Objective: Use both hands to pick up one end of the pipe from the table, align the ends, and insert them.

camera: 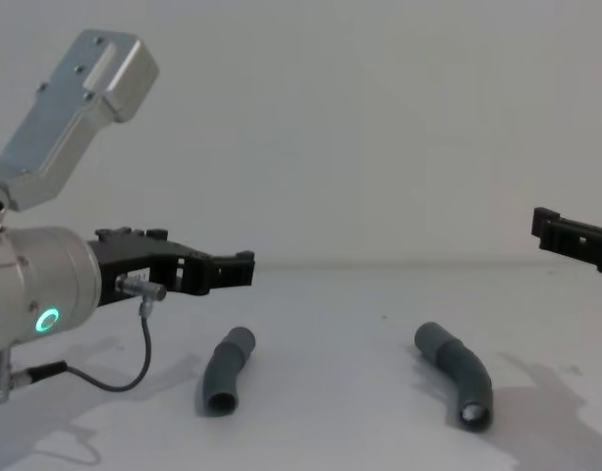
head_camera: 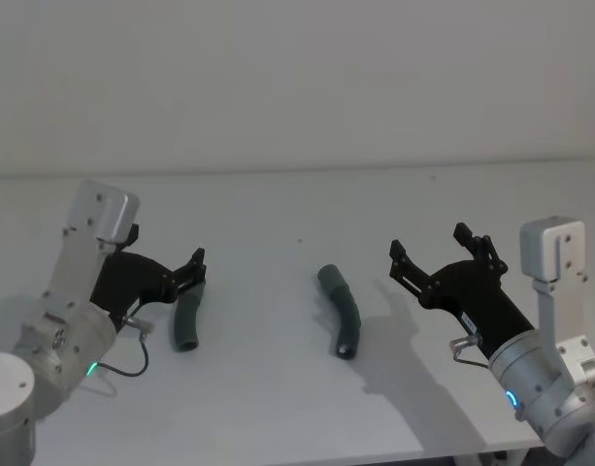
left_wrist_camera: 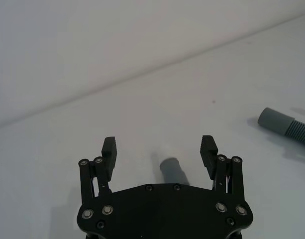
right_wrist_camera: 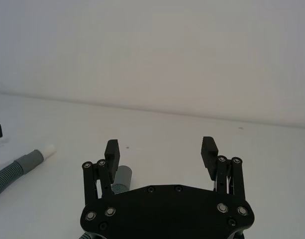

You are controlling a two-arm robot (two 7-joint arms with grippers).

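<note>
Two dark grey ribbed pipe pieces lie apart on the white table (head_camera: 278, 194). My left gripper (head_camera: 196, 272) is open and hovers just above the far end of the left piece (head_camera: 188, 320); in the left wrist view that cuff (left_wrist_camera: 171, 171) shows below and between the open gripper (left_wrist_camera: 158, 147). My right gripper (head_camera: 428, 243) is open, in the air to the right of the longer bent piece (head_camera: 341, 309). The right wrist view shows the open gripper (right_wrist_camera: 159, 148), a cuff (right_wrist_camera: 123, 177) by one finger, and farther off the other piece (right_wrist_camera: 15, 168) with a white stub (right_wrist_camera: 49, 150).
The table's far edge meets a plain white wall (head_camera: 297, 78). From the chest view the left piece (camera: 227, 371) and the right piece (camera: 460, 375) lie flat with bare table between them, the left gripper (camera: 237, 267) above and the right gripper (camera: 566, 237) at the edge.
</note>
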